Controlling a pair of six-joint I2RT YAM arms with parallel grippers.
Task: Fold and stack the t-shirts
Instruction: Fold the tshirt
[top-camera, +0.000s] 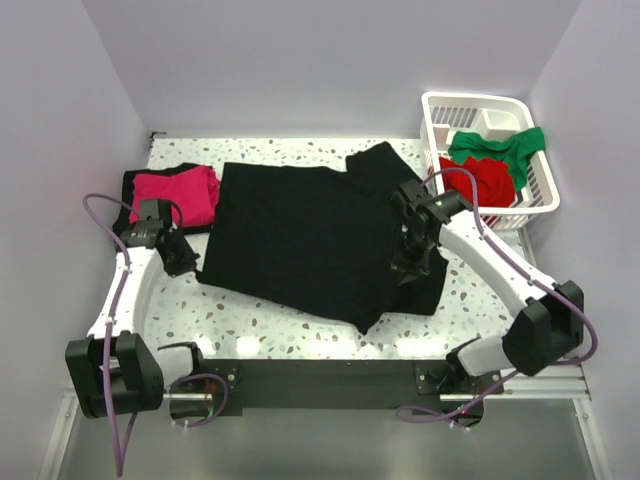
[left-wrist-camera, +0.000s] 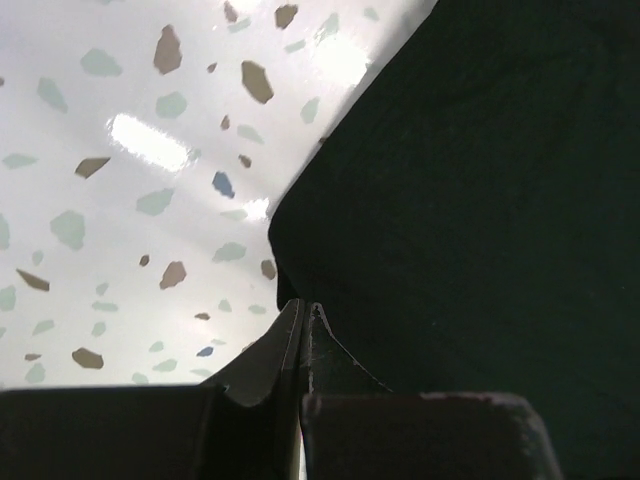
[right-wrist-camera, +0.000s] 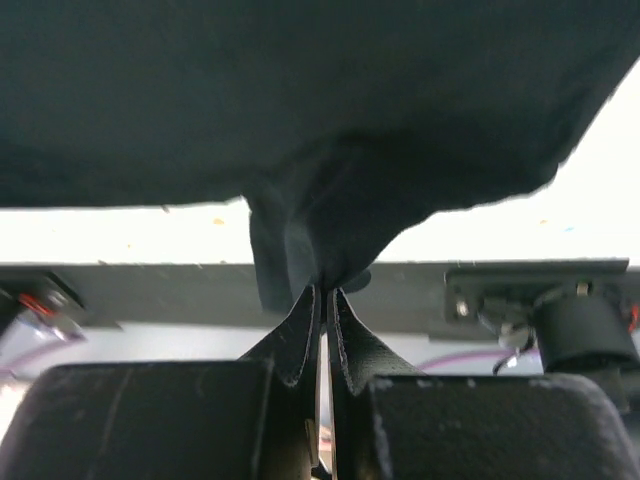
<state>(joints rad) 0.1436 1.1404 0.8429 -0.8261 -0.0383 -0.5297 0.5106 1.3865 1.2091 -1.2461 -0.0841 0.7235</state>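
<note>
– Pinching what?
– Black t-shirt (top-camera: 300, 240), spread at table (top-camera: 250, 322) centre, long axis left-right: front edge, right of its middle, is pinched by right gripper (right-wrist-camera: 325, 292); left gripper (left-wrist-camera: 303, 312), pressed together, is set at left edge.

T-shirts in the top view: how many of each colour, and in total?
Black: 2, the spread black t-shirt and the folded black t-shirt
Pink: 1, the pink t-shirt
Red: 1, the red t-shirt in the basket
Green: 1, the green t-shirt in the basket
Total: 5
</note>
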